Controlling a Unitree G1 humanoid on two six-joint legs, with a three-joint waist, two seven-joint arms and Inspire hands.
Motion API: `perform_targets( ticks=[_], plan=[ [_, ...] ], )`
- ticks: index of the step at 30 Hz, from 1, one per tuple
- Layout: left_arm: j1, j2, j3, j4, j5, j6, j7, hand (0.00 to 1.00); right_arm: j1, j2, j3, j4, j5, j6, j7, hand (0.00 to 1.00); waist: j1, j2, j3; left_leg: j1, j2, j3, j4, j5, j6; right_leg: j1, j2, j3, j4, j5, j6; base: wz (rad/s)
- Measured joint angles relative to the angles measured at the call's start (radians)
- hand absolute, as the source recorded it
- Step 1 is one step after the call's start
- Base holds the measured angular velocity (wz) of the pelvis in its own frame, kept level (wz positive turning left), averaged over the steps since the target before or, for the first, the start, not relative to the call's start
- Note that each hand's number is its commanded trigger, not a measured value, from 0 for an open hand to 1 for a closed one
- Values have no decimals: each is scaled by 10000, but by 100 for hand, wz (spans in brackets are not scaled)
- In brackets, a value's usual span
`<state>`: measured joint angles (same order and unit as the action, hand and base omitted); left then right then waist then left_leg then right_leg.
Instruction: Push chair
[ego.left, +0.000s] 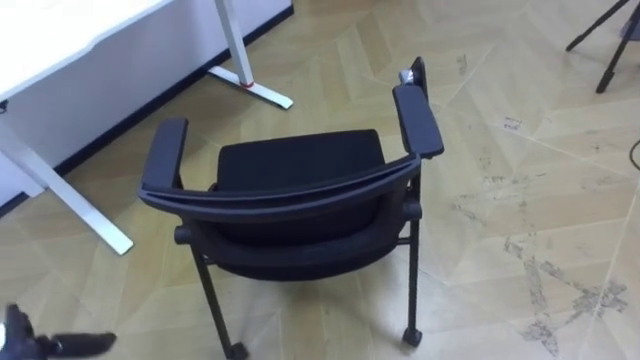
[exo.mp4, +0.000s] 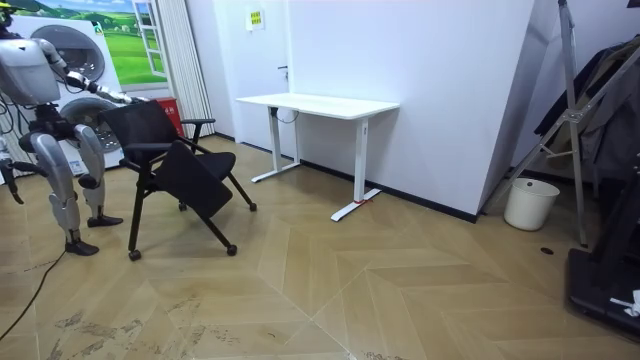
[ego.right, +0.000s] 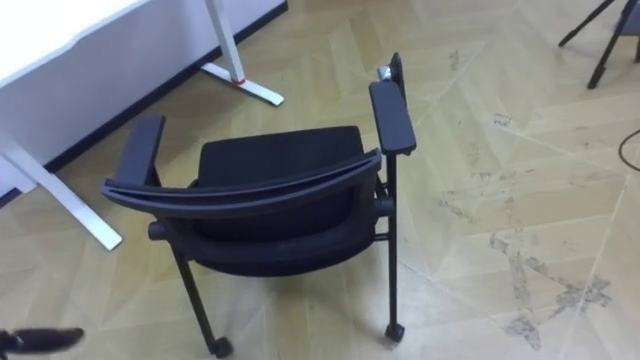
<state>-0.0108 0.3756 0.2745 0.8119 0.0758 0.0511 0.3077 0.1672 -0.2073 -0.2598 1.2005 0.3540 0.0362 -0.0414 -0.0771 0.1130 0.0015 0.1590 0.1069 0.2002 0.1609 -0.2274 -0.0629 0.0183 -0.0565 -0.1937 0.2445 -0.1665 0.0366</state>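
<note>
A black chair (ego.left: 300, 190) with two armrests and wheeled legs stands right in front of me, its curved backrest (ego.left: 285, 195) towards me and its seat facing away from me, with a white desk (ego.left: 70, 40) off to the left. My left hand (ego.left: 70, 345) shows at the lower left with dark fingers stretched out straight, short of the backrest and apart from it. In the room view I stand upright behind the chair (exo.mp4: 165, 150) at the room view's left, with my left arm reaching forward to my left hand (exo.mp4: 120, 97) near the top of the backrest. My right hand (exo.mp4: 12, 185) hangs low at my side.
The desk's white legs and feet (ego.left: 250, 85) stand on the wooden floor to the left of the chair. Dark tripod legs (ego.left: 610, 40) stand at the far right. In the room view a white bin (exo.mp4: 530, 203) and a rack (exo.mp4: 590, 120) stand far to the right.
</note>
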Motion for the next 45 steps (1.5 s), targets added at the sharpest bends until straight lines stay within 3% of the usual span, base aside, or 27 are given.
perform_targets(
  ticks=[2,10,14,18,25,28,34,37,41,45],
  plan=[
    [-276,165,1,-580,576,76,350,0,19,6,0,-7,-30,3,2,0,18,20,-15,-5,-8,3,-1,0,0,-3,0,38,-5,0,0,0],
    [-363,181,-19,-3749,2659,442,547,0,-105,3,11,-41,-112,94,51,0,1,92,-81,-68,-14,-138,42,1,2,22,1,16,-30,-3,2,2],
    [-367,180,-88,-4784,3670,515,601,0,-216,60,38,36,-58,92,107,0,-86,36,-39,-83,-14,-179,45,2,2,20,0,-13,-31,-28,0,1],
    [-367,180,-392,-5593,4917,623,760,0,-248,149,280,36,37,98,94,0,-100,-122,70,-114,-16,-223,29,2,2,25,0,-7,-80,-40,2,3],
    [-354,122,-1208,-6994,6083,828,646,0,-252,135,814,57,120,91,314,0,-212,-239,24,-169,-21,-220,29,2,2,27,8,21,-185,-38,6,1],
    [-356,125,-2058,-7216,6884,968,138,0,-352,128,816,108,106,89,460,0,-363,-140,-8,-185,-21,-233,30,2,3,61,8,-9,-224,-35,9,4],
    [-359,121,-3413,-7560,7861,1153,-1332,0,-615,120,1103,372,584,75,621,0,-686,-55,57,-242,-3,-232,27,3,4,72,21,-54,-289,-35,9,2],
    [-364,284,-3575,-7865,7914,1168,-1970,0,-626,85,1205,508,701,78,717,0,-778,-16,65,-270,-3,-220,24,3,4,83,23,-63,-370,-32,10,1],
    [-360,924,-3575,-8227,7977,1325,-2811,0,-695,13,1195,601,694,75,762,0,-820,94,96,-284,0,-229,34,3,4,67,34,-26,-398,-32,11,-3],
    [-369,1087,-3575,-8707,8329,1428,-3321,0,-862,-85,1187,959,694,62,761,0,-835,184,92,-287,1,-296,33,3,4,54,44,34,-402,-32,11,0]
  ],
)
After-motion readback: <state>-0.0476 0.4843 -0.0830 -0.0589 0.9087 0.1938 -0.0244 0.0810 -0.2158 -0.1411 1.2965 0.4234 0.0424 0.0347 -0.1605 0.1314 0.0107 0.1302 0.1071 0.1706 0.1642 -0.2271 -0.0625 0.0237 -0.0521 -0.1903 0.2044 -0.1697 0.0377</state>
